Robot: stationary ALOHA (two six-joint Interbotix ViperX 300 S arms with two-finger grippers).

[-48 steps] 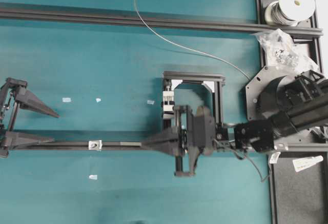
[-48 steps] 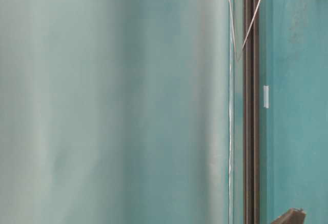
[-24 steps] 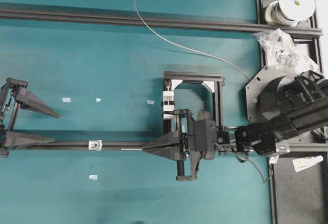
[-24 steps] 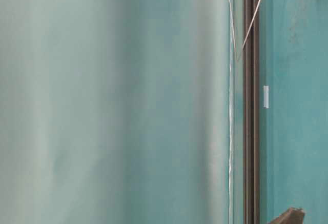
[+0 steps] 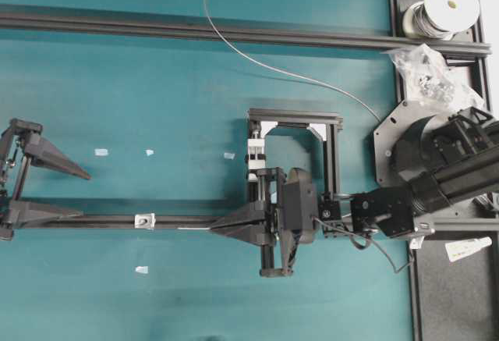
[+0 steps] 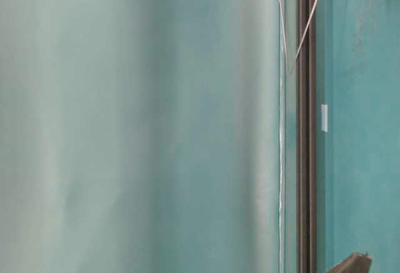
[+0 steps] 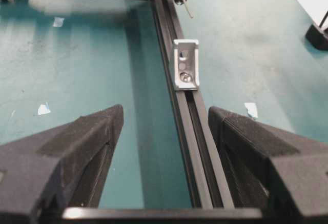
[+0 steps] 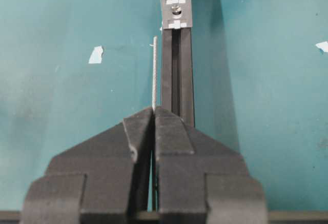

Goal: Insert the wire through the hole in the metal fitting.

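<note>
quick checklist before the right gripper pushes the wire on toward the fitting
1. Right gripper shut on the wire: ok.
2. Free end sticks out straight ahead of the gripper: ok.
3. Wire tip short of the metal fitting, gap remaining: ok.
4. Tip lined up with the hole: not ok, it sits left of the rail.
5. Left gripper open and clear of the fitting: ok.
6. Fitting fixed firmly on the rail: cannot tell.

No text, label, brand, number or sign can be read in any view
</note>
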